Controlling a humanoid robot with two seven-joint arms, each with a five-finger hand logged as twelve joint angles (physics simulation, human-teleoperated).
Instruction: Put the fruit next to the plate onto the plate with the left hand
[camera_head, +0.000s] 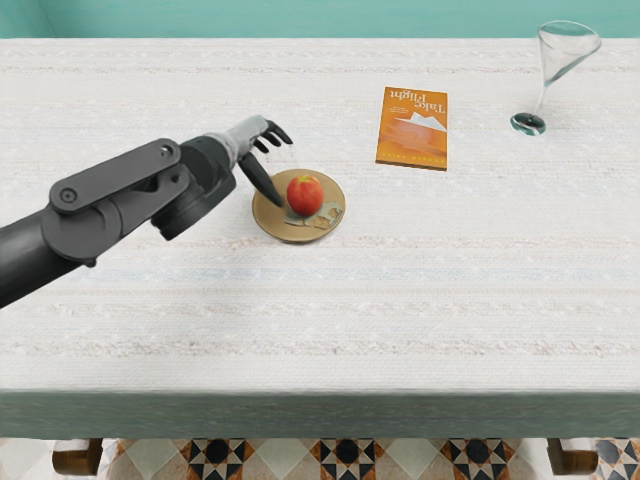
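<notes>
- Fruit (305, 194) sits on the plate (272, 220), centre of the frame — placement looks done.
- Left hand (255, 150) just left of it, fingers (278, 135) spread, holding nothing; only withdrawal seems left.

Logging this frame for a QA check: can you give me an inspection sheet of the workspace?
Surface: table covered with a pale striped cloth.
Job's things: red-yellow fruit sits on the round brown plate.
Clutter: orange book lying flat behind the plate; clear stemmed glass upright at far right.
Grippers: left hand at the plate's left rim, fingers spread, holding nothing; right hand not in view.
Cables: nothing seen.
Surroundings: teal wall behind; patterned floor tiles below the front edge.
</notes>
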